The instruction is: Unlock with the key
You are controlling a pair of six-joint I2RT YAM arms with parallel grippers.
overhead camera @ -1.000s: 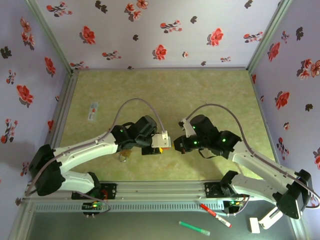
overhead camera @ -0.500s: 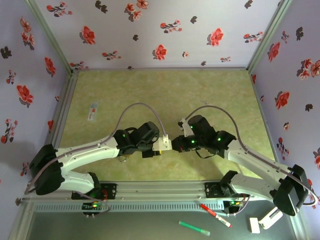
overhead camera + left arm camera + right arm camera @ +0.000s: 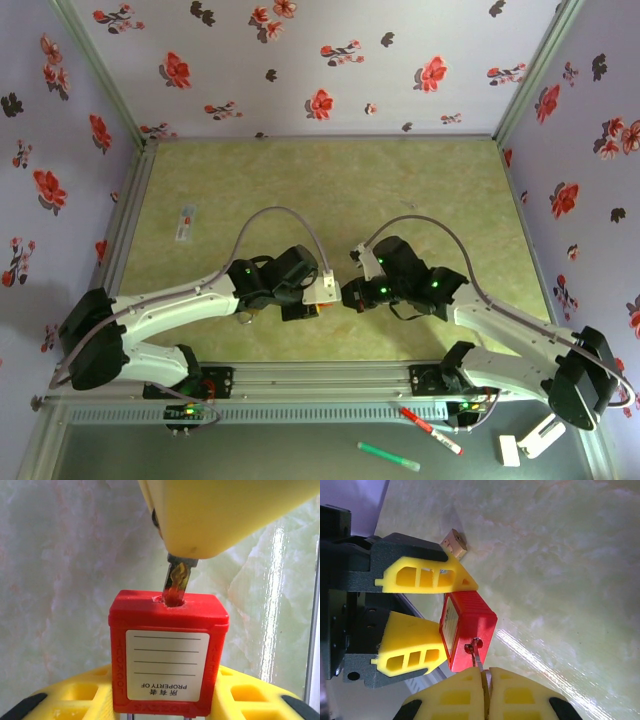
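while the left gripper (image 3: 456, 605) clamps the red padlock (image 3: 167, 655), the key (image 3: 176, 577) pinched by the right gripper (image 3: 485, 672) points to 6 o'clock in the left wrist view, tip in the keyhole (image 3: 172, 599).

both arms meet near the front middle of the pale marbled table (image 3: 330, 180). red plastic padlock (image 3: 168, 655) sits clamped in the left gripper (image 3: 457, 617), keyhole face toward the right gripper (image 3: 484, 677). small dark grey metal key (image 3: 177, 577), pinched in the right gripper, has its blade tip in that keyhole. small brass padlock (image 3: 453, 542) lies on the table just beside the left gripper.
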